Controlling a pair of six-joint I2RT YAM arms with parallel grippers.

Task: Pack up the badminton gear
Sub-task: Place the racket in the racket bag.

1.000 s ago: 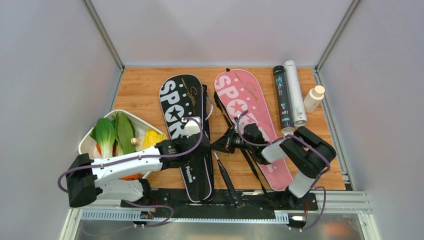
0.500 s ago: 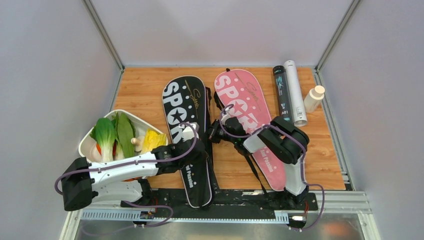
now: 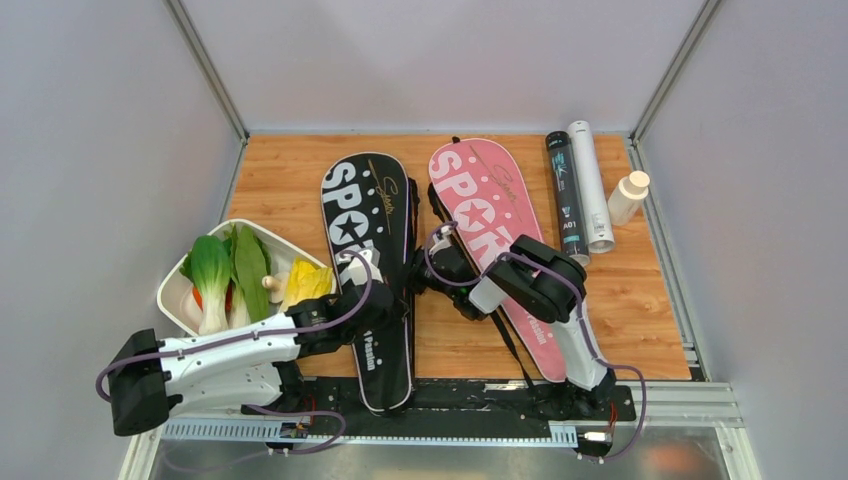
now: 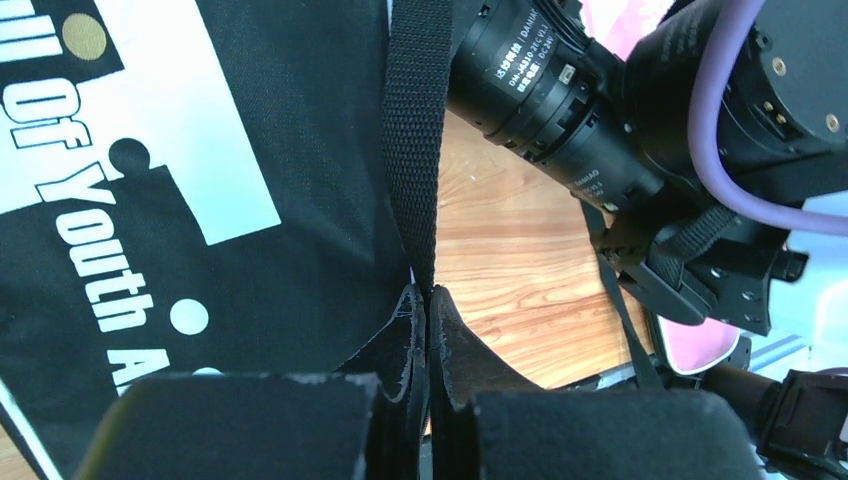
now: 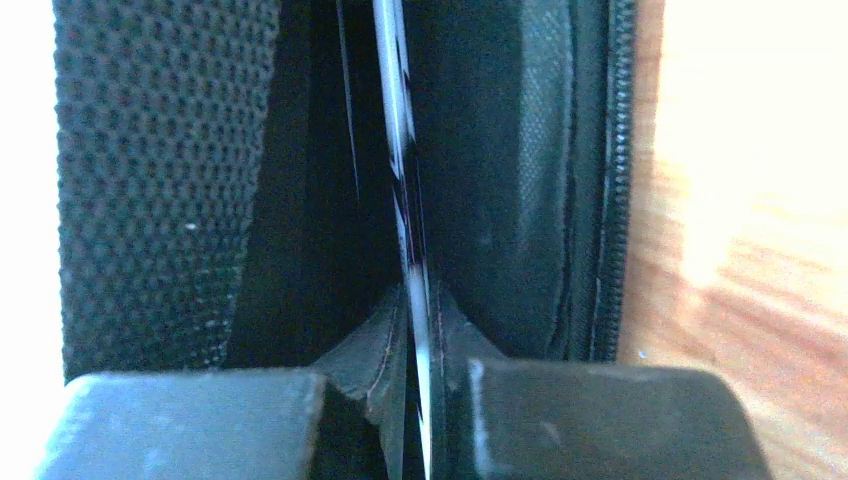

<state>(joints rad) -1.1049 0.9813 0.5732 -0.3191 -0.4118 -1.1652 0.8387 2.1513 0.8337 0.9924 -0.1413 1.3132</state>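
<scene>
Leftward goes the right gripper (image 5: 410, 300): a second ago it hung over bare wood with the racket's handle trailing back toward the arm bases, and now it sits tight against the open edge of the black bag (image 3: 365, 240), the handle gone from the overhead view. Its jaws are pinched almost together on the racket shaft (image 5: 398, 150), a thin black-and-white rod running straight from the fingertips into the dark mouth of the bag, with zip teeth down the right side. The left gripper (image 4: 428, 312) is closed hard on the strap (image 4: 415, 120), black webbing at the bag's edge, and that arm has drawn back toward its base, pulling the bag's near end a little left with it. I read that as one arm bracing the bag while the other feeds the racket in, with most of it now inside; letting go and zipping up look like the next jobs. The black bag lies lengthwise mid-table, white "SPORT" lettering facing up. The pink bag (image 3: 490, 210) lies flat just to its right under the right arm, and beyond it the black tube (image 3: 566, 200) and white tube (image 3: 590, 185) lie side by side near the far right corner, both unpacked.
</scene>
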